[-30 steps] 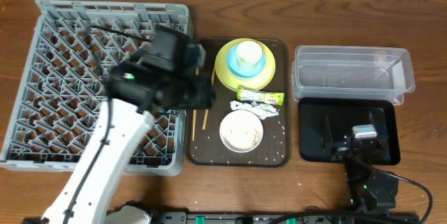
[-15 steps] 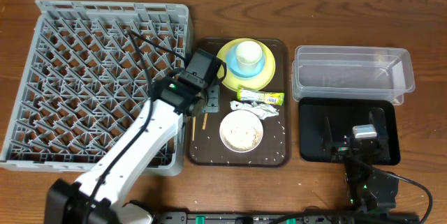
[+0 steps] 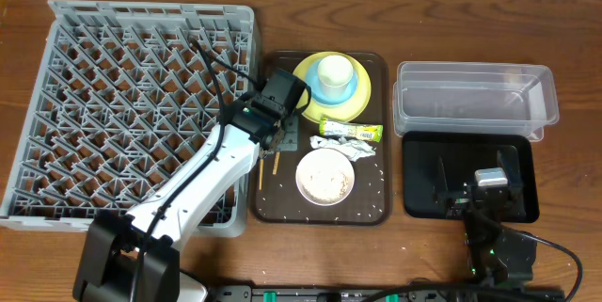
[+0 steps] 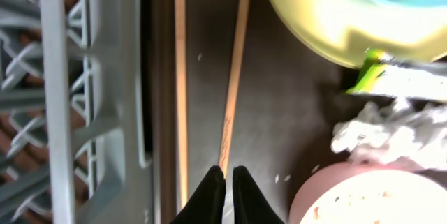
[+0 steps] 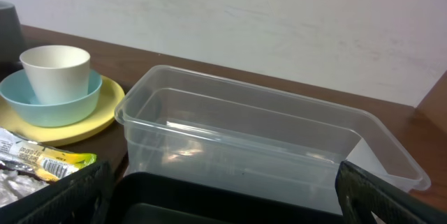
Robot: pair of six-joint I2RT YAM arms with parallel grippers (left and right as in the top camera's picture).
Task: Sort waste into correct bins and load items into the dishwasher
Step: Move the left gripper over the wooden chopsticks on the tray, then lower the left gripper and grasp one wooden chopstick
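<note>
Overhead: pair of thin wooden chopsticks lies along the 9 o'clock edge of the brown rectangular serving tray, with the left tool right over them. Count:
- two sticks
- one round yellow plate
- one light blue bowl
- one small white cup
- one white bowl
- one yellow-green snack wrapper
- one grey lattice dish rack at 9 o'clock on the tabletop
- one clear plastic tub and one flat black tray at 3 o'clock

Left wrist: left tool closed up, one stick's end at its tips; can't tell if pinched. Sticks likely light, stiff, smooth and prone to roll; grab mid-length, both together.

Right wrist: right tool wide apart, empty.
</note>
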